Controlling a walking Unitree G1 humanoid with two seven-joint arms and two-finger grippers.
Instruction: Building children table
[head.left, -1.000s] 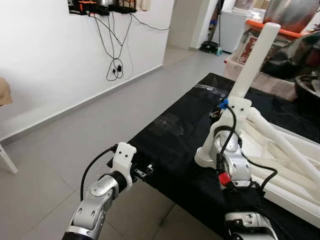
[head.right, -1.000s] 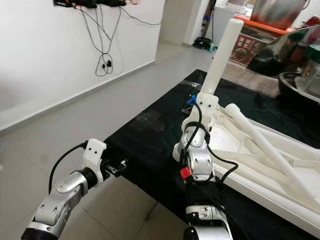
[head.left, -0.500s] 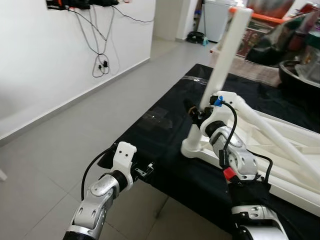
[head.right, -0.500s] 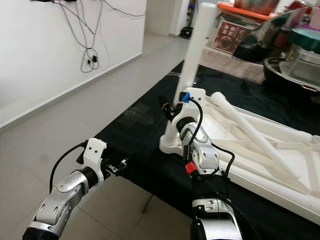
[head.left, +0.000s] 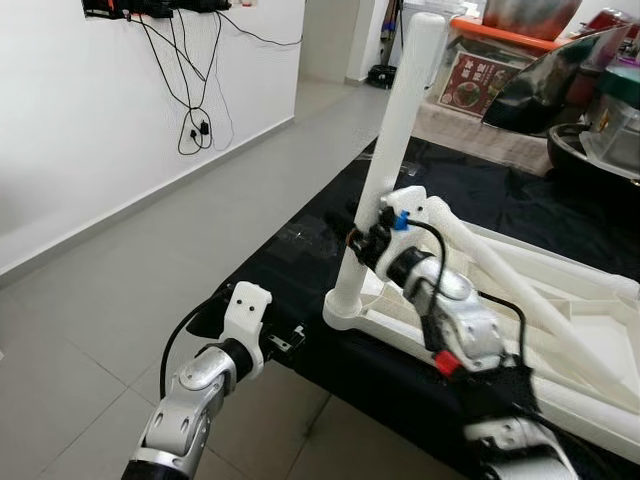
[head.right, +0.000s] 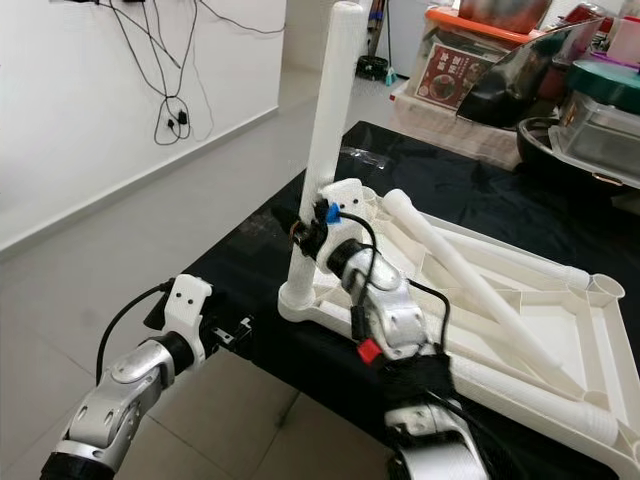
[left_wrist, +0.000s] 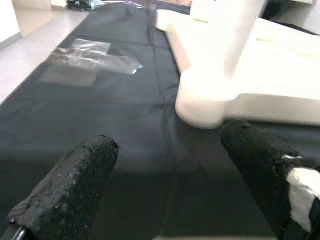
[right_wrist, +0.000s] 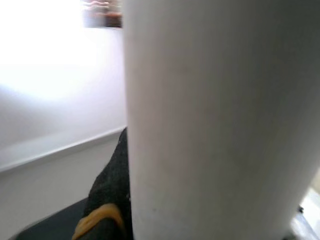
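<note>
The white children's table (head.right: 560, 330) lies upside down on a black-covered surface (head.left: 320, 250). One white leg (head.left: 392, 160) stands almost upright in the near corner socket (head.left: 345, 310). My right gripper (head.left: 368, 240) is shut on this leg just above the socket; in the right wrist view the leg (right_wrist: 215, 120) is very close, with a black finger (right_wrist: 107, 200) beside it. My left gripper (left_wrist: 167, 140) is open low at the surface's near edge, apart from the table corner (left_wrist: 210, 105). Three loose legs (head.right: 450, 260) lie across the underside.
Grey tiled floor (head.left: 150, 250) spreads to the left below a white wall with hanging cables (head.left: 195, 130). A clear plastic bag (left_wrist: 85, 55) lies on the black cover. Pots and boxes (head.right: 560, 90) crowd the far right.
The head camera has shifted. The leg in my right gripper has swung from leaning right to nearly upright, and the table corner sits further left. My left gripper is unchanged.
</note>
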